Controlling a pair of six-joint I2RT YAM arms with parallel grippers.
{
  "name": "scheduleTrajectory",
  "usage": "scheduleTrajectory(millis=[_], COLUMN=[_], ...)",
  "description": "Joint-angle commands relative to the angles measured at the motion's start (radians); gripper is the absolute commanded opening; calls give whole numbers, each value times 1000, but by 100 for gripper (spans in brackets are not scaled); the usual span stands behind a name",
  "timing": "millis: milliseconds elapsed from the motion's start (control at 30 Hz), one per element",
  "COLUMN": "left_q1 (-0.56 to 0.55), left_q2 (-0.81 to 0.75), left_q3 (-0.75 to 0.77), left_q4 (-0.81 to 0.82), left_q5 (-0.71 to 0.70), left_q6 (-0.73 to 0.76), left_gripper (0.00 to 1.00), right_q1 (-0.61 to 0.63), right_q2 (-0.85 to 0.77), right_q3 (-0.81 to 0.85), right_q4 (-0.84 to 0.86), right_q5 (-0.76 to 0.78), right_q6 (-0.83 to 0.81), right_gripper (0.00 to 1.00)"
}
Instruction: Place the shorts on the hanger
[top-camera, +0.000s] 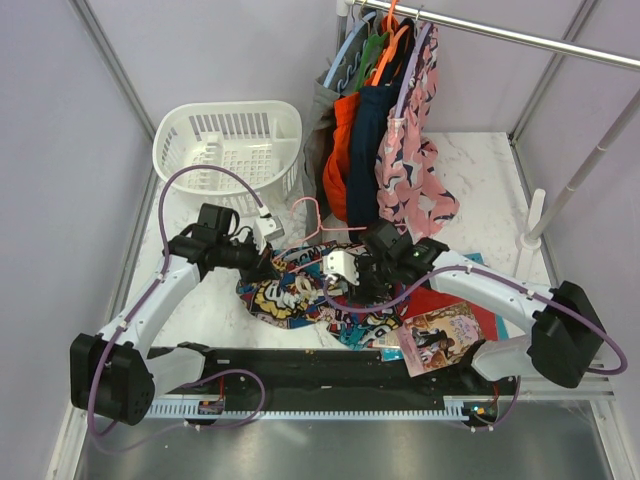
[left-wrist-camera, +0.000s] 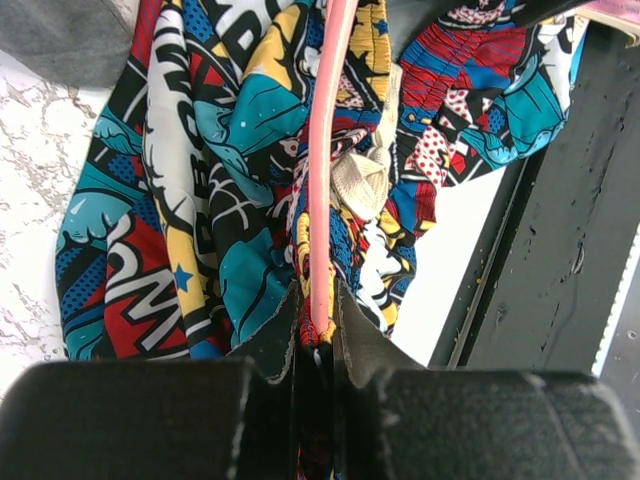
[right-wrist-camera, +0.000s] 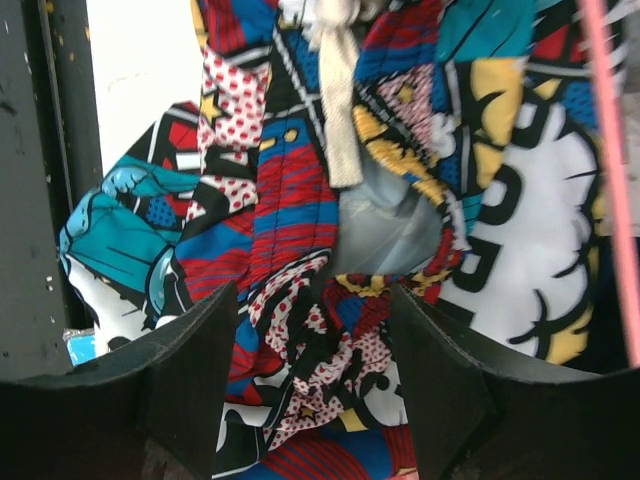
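One floppy pair of shorts (top-camera: 300, 300) lay on the table (top-camera: 480, 170), left fingers (left-wrist-camera: 315, 310) pinching the thin hanger (left-wrist-camera: 325, 150) across it, right fingers (right-wrist-camera: 312, 300) wide around its bunched waistband (right-wrist-camera: 290, 220), likely the best hold.

Both arms reach inward, their grippers close together.
The white-and-black left arm (top-camera: 165, 290) bends at the elbow and angles right; its black left gripper (left-wrist-camera: 316, 300) is pinched tight on a thin pale-pink wire hanger (left-wrist-camera: 322, 150). The white-and-black right arm (top-camera: 480, 285) stretches left, and its black right gripper (right-wrist-camera: 315, 300) has its jaws spread apart.
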Motion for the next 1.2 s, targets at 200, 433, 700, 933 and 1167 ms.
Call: scheduleTrajectory(millis=[200, 433, 700, 933, 1167], left_q1=[1, 50, 234, 291, 296], left_q2=[-41, -102, -82, -67, -51], left_q3=[26, 56, 138, 162, 110], left_q4=[-86, -194, -364, -574, -584], left_q5=[24, 77, 200, 190, 84], left_q6=[127, 225, 442, 737, 814], left_gripper=[2, 2, 2, 2, 2], right_q1=[-67, -209, -370, -495, -544], right_q2=[-70, -197, -328, -397, -435], right_q3=[-12, -15, -108, -170, -150], right_q4=[-90, -174, -211, -194, -202], right_q5=[5, -3, 8, -9, -52], right_q6=[-111, -156, -225, -258, -298], right_gripper=[2, 0, 0, 0, 0])
